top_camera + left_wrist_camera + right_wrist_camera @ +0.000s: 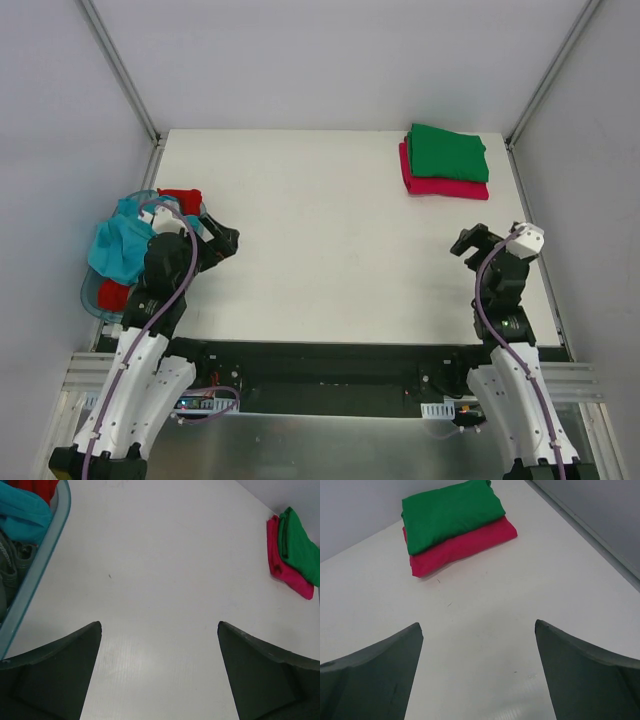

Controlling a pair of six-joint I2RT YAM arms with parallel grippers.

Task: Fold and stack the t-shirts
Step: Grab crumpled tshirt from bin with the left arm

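A folded green t-shirt (pixel 447 151) lies on a folded pink-red t-shirt (pixel 445 185) at the table's far right; both also show in the right wrist view, green (pixel 449 511) on pink-red (pixel 465 545), and in the left wrist view (pixel 300 545). A teal t-shirt (pixel 122 245), a red t-shirt (pixel 181 199) and a grey t-shirt (pixel 12 565) lie crumpled in the blue basket (pixel 92 296) at the left. My left gripper (pixel 226 242) is open and empty beside the basket. My right gripper (pixel 468 243) is open and empty, near side of the stack.
The white table (pixel 330 240) is walled by grey panels with metal rails at the far corners. The basket rim (pixel 42 565) stands just left of my left gripper's fingers.
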